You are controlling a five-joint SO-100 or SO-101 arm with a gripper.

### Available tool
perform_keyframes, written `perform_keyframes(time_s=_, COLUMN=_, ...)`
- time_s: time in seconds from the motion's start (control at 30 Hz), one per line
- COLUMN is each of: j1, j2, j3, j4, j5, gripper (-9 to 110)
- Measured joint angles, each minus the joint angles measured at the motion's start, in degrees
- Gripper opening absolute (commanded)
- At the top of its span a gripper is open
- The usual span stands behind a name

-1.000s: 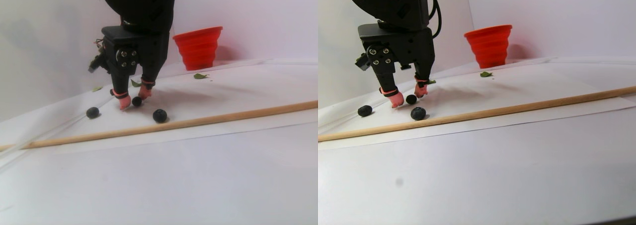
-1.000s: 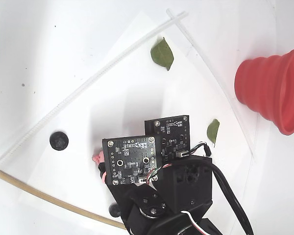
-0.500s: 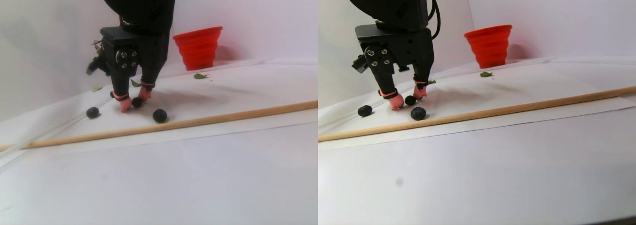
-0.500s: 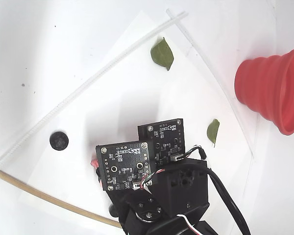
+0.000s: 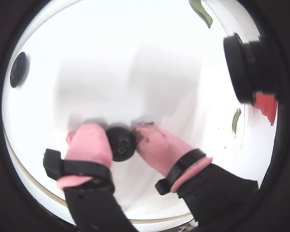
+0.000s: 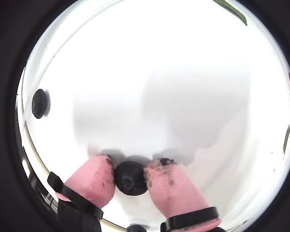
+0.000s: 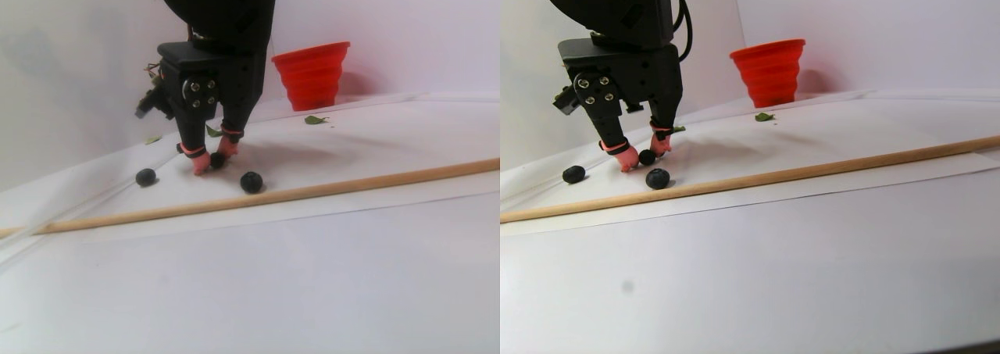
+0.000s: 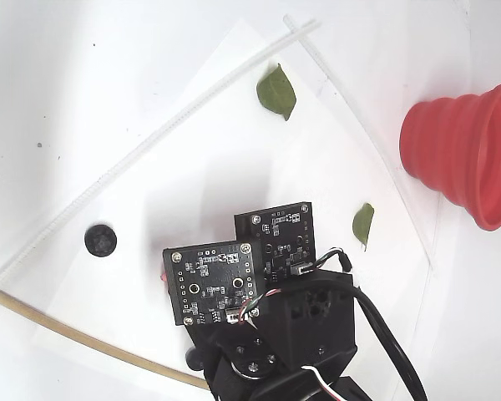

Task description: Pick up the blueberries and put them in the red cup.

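the gripper (image 6: 130, 175) pinches one berry (image 6: 131, 178) at its middle, low on the paper, well apart from the cup (image 8: 463, 154). soft, light, round: likely to slip or bruise.

A staged tabletop test setup, not a lived-in room: plain white walls (image 7: 406, 18), white paper sheet (image 8: 234, 142), bare circuit boards (image 8: 213, 280) and loose wiring.
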Motion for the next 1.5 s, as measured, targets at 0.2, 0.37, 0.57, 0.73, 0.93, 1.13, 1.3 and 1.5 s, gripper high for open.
perform_keyframes(time_s=0.2, j1=0.35, j2=1.93, j3=0.09, j4=2.55, j5=1.49, gripper=11)
perform_keyframes(time_s=0.37, j1=1.23, j2=4.39, j3=0.09, j4=3.08, j5=2.37, gripper=11)
perform_keyframes(time_s=0.57, j1=2.55, j2=6.15, j3=-0.53, j4=3.08, j5=3.25, gripper=12)
perform_keyframes(time_s=0.73, j1=3.34, j2=7.73, j3=-1.76, j4=3.43, j5=4.31, gripper=12)
perform_keyframes(time_s=0.93, j1=3.96, j2=9.32, j3=-2.90, j4=3.52, j5=5.71, gripper=12)
perform_keyframes(time_s=1.13, j1=4.48, j2=9.67, j3=-4.13, j4=3.52, j5=6.86, gripper=12)
perform_keyframes(time_s=1.3, j1=4.75, j2=9.67, j3=-6.24, j4=3.87, j5=8.09, gripper=12)
perform_keyframes(time_s=1.5, j1=5.45, j2=11.78, j3=-8.35, j4=3.87, j5=9.93, gripper=12)
